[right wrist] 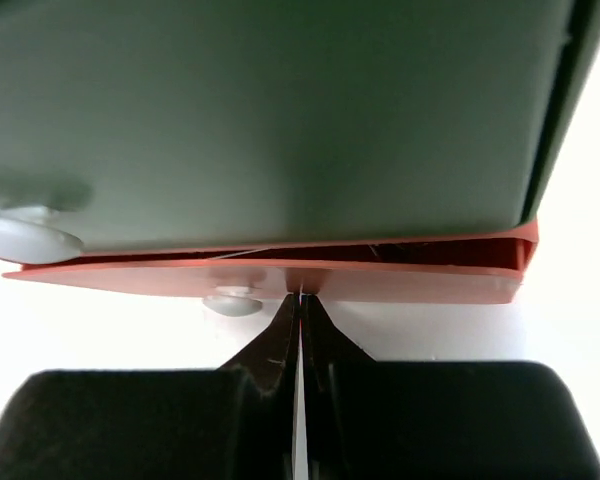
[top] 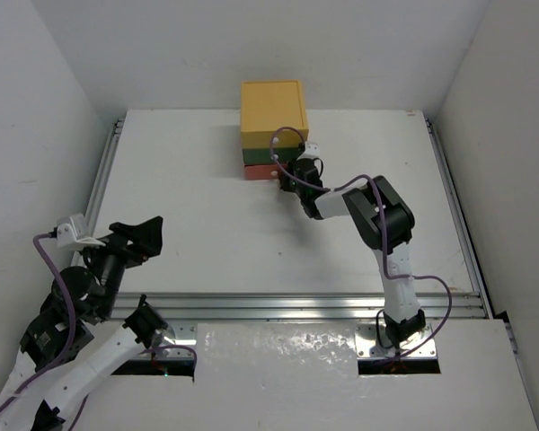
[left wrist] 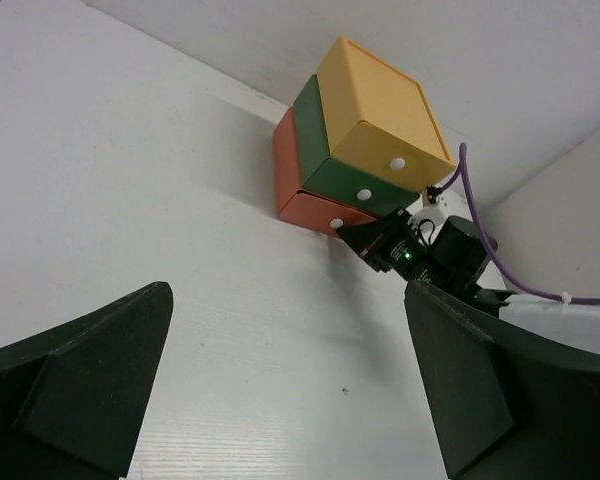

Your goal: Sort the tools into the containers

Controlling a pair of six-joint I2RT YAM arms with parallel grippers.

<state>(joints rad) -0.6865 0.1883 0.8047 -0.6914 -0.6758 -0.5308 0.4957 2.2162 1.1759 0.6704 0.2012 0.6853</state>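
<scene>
While the right gripper (right wrist: 300, 300), clenched empty, butts the red drawer (right wrist: 400, 283) front beside its knob (right wrist: 232, 300), left gripper (left wrist: 290, 350) hangs released, well away. No tools visible. Likely closing step: push squarely until flush.

The left arm (top: 81, 355) is folded low at the near left corner, its links doubled back on themselves and its wrist raised and turned toward the far right. The left gripper (top: 136, 238) is spread wide, its two black fingers (left wrist: 90, 380) well apart at either side of the left wrist view, with nothing between them. The right arm (top: 384, 220) rises from its base at the near right, bends sharply at a raised elbow and reaches down and toward the far left. The right gripper (right wrist: 300, 305) is fully closed, its tapered black tips pressed together into a single point with only a hairline seam between them.
</scene>
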